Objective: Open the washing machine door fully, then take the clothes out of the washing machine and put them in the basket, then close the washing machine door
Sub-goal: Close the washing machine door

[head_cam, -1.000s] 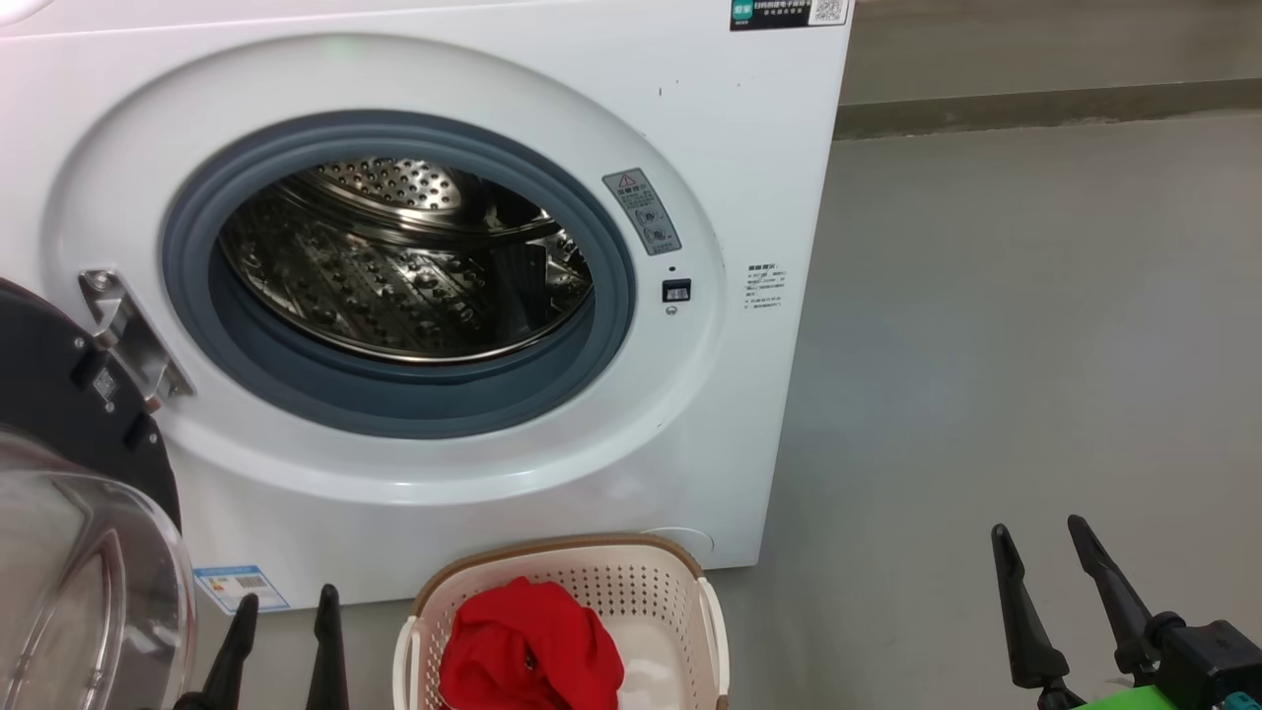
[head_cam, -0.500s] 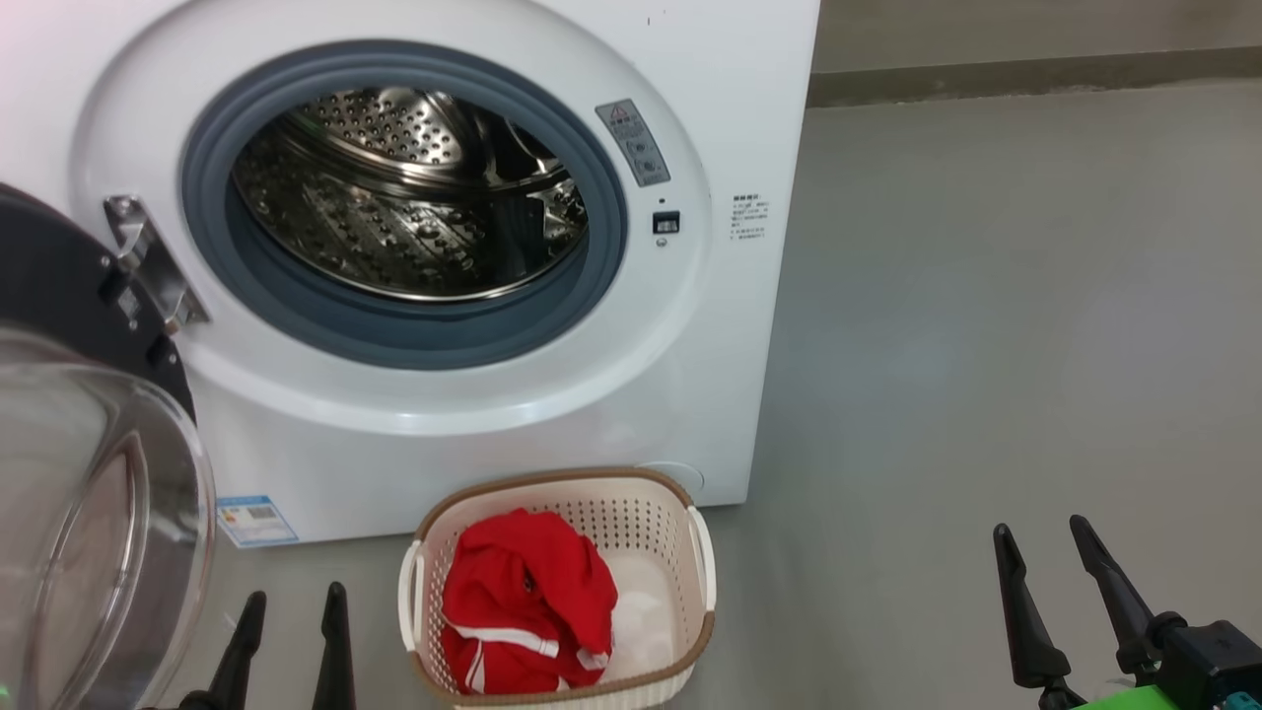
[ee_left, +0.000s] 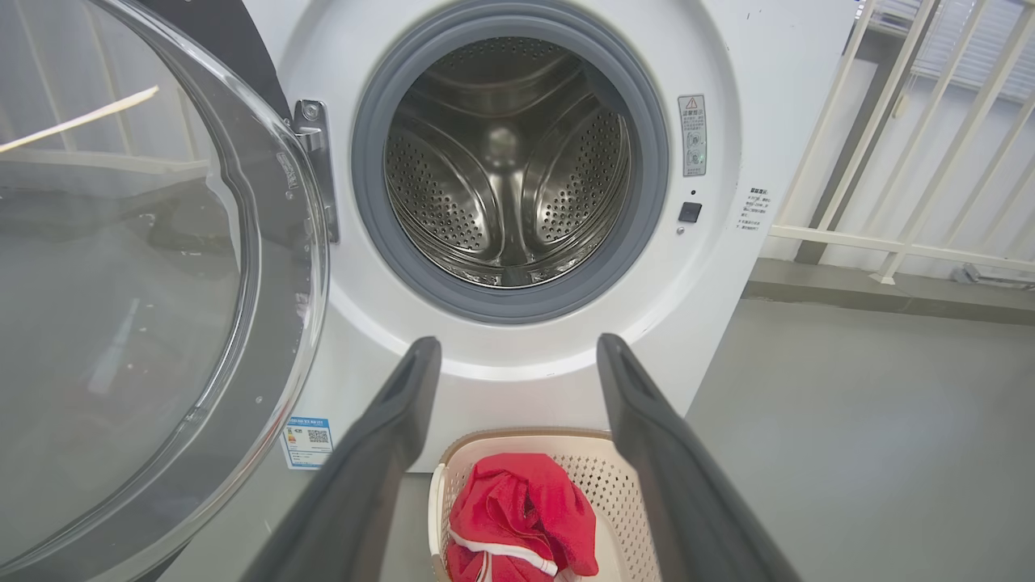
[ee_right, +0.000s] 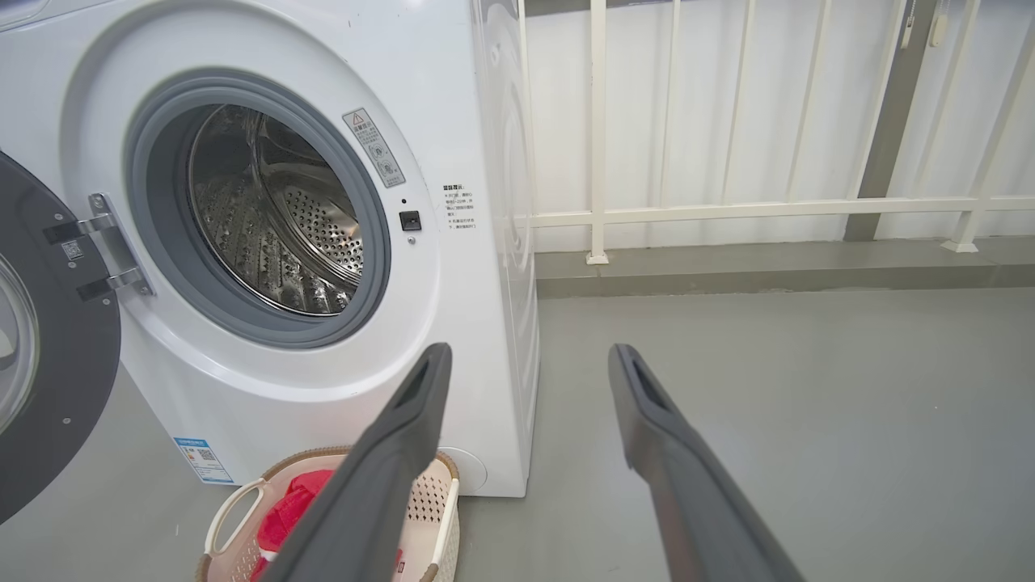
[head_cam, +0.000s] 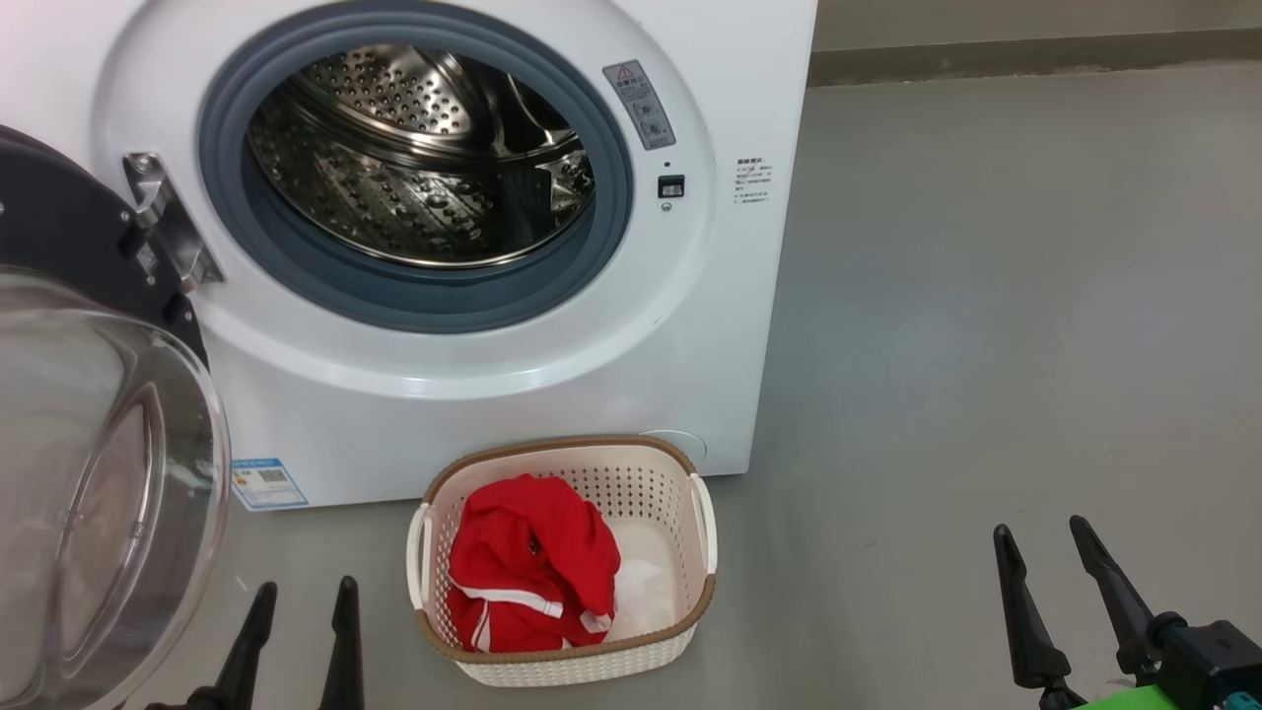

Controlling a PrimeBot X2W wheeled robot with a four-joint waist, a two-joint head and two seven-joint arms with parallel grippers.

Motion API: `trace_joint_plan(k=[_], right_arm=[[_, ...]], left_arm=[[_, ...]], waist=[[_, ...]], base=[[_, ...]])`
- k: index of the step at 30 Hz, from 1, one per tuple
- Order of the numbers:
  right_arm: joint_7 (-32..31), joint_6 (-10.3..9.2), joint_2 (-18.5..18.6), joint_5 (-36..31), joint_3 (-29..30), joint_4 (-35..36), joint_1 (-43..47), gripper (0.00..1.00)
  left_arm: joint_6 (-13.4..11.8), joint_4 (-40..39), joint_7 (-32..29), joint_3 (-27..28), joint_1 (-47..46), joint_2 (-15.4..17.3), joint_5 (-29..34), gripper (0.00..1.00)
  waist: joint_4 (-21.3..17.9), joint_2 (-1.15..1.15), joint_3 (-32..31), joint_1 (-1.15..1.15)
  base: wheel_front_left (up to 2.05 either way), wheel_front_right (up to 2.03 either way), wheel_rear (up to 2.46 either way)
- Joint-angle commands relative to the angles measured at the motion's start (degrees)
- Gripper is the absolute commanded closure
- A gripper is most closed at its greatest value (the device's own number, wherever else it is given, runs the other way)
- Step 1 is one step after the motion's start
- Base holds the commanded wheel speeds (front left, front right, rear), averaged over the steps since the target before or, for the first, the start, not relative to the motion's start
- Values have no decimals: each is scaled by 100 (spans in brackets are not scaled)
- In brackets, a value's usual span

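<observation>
The white washing machine [head_cam: 513, 394] stands with its steel drum [head_cam: 424, 168] bare. Its door [head_cam: 99, 463], black-rimmed with a clear glass bowl, is swung wide to the left on its hinge [head_cam: 168, 232]. On the floor before the machine sits the cream basket [head_cam: 562, 661], and the red clothes [head_cam: 532, 567] with white stripes lie inside it. My left gripper [head_cam: 306, 597] is open at the lower left, beside the door glass and left of the basket. My right gripper [head_cam: 1043, 537] is open at the lower right, well clear of the basket.
Grey floor [head_cam: 986, 345] stretches to the right of the machine. A white railing [ee_right: 728, 210] on a low kerb runs behind it. A blue sticker [head_cam: 268, 481] marks the machine's lower left front.
I have rolled back from the machine: the basket and clothes now show in full and the machine sits higher in the picture. Both grippers stay open and have moved back with me.
</observation>
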State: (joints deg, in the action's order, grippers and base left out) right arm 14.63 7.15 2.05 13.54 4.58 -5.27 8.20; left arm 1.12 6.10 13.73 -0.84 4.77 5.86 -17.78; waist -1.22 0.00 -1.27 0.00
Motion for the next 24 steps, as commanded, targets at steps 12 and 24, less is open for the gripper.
trace_joint_plan(k=[12,24], right_arm=[[37,34,83,45,-152,107,-212,0],[37,34,83,6,-228,126,-287,0]], left_arm=[[-89,-316,21,63,-124,146,135,0],[-487,-635,-136,105,-110,169,310,0]], waist=[[77,0,7,0],[530,0,41,0]], base=[[0,0,0],[0,0,0]])
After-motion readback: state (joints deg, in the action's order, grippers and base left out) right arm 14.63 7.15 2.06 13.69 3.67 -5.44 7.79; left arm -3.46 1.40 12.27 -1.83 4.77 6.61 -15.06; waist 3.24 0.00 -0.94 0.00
